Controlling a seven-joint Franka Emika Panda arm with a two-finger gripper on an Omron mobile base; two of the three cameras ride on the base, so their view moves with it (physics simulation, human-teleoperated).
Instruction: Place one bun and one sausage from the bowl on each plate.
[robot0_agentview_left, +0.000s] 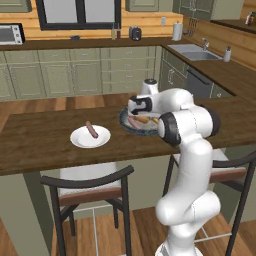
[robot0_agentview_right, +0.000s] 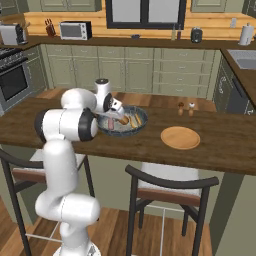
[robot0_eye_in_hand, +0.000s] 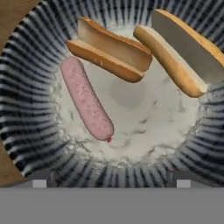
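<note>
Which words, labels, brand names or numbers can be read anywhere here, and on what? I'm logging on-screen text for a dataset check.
None can be read.
The bowl, both buns and the sausage in it carry no markings.
The white plate and the orange plate are plain.
The microwave and the toaster oven at the back show no legible label; any text there is too small to tell.
</note>
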